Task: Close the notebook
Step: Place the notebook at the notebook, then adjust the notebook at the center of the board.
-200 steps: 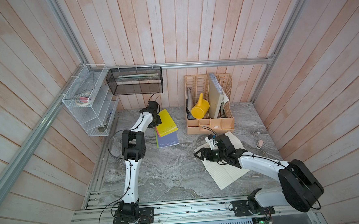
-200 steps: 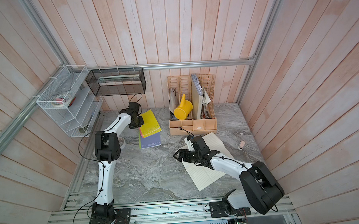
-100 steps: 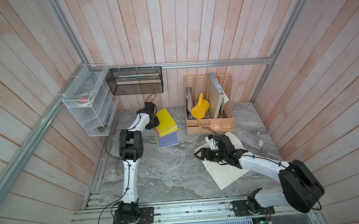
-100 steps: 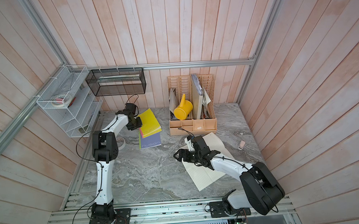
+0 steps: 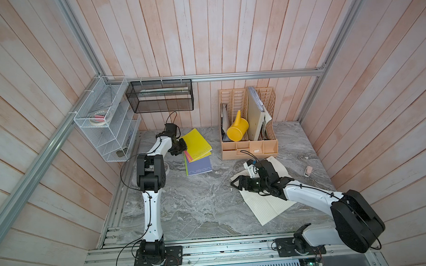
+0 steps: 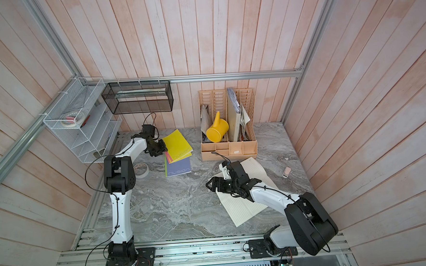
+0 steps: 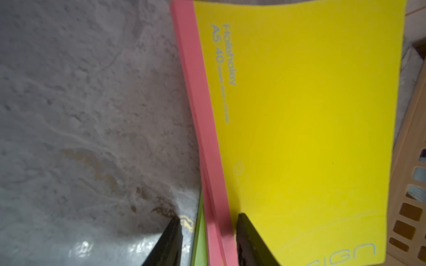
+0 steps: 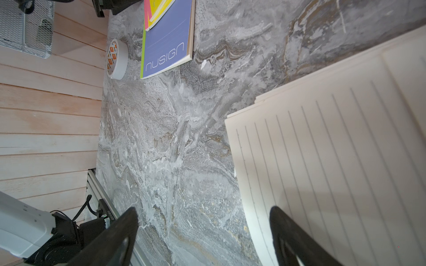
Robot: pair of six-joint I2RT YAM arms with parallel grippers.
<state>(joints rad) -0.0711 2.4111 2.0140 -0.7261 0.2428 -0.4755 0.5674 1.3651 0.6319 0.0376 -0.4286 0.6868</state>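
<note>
An open notebook (image 5: 268, 205) with lined cream pages lies flat on the table at the right. My right gripper (image 8: 204, 209) is open and low at its left edge, with one finger (image 8: 290, 232) over the page and the other over bare table. In both top views it sits there (image 6: 209, 185). A yellow notebook (image 5: 197, 142) with a pink edge lies shut on a purple notebook (image 5: 198, 165) at the back left. My left gripper (image 7: 208, 217) is open and straddles that pink edge, with one finger (image 7: 249, 237) on the yellow cover.
A tape roll (image 6: 140, 170) lies left of the purple notebook. A beige organizer (image 5: 249, 146) at the back holds a yellow watering can (image 5: 237, 131). A white wire rack (image 5: 106, 124) and a black mesh basket (image 5: 160, 96) hang on the walls. A small pink object (image 5: 308, 170) lies far right.
My left gripper's jaws have opened at the yellow notebook's edge and it has shifted slightly left. The right arm and the open notebook have not moved.
</note>
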